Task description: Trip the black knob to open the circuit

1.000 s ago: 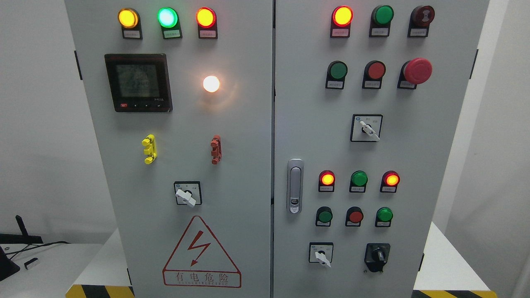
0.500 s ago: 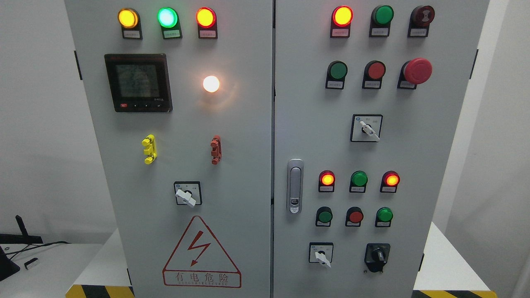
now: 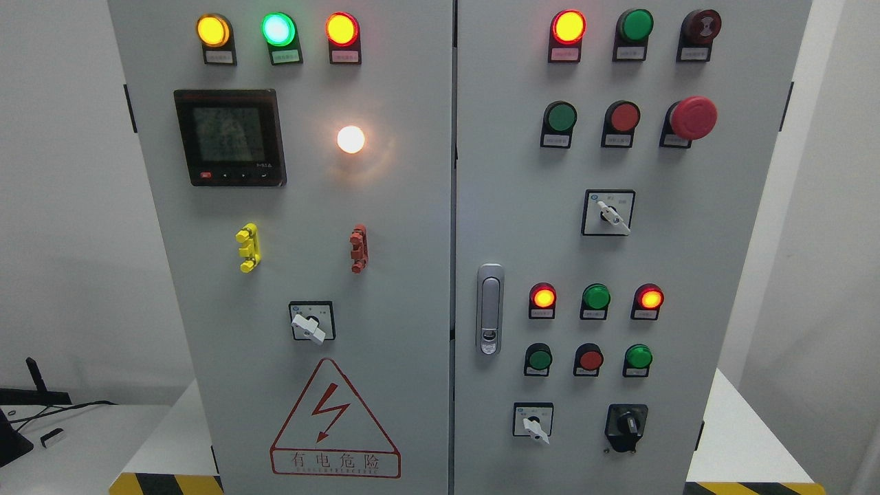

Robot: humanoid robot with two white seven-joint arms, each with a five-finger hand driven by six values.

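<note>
Head view: black knob (image 3: 626, 424) at cabinet's (image 3: 412, 206) lower right; warning sign (image 3: 335, 421) reads "有电危险"; no fingers visible.

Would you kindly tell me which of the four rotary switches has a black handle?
The black knob at the right door's bottom right; the other three selector switches have white handles.

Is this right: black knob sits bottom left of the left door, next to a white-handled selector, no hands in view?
Wrong door. The head view shows the black knob at the bottom right of the right door, right of the white-handled selector. No hands in view.
</note>
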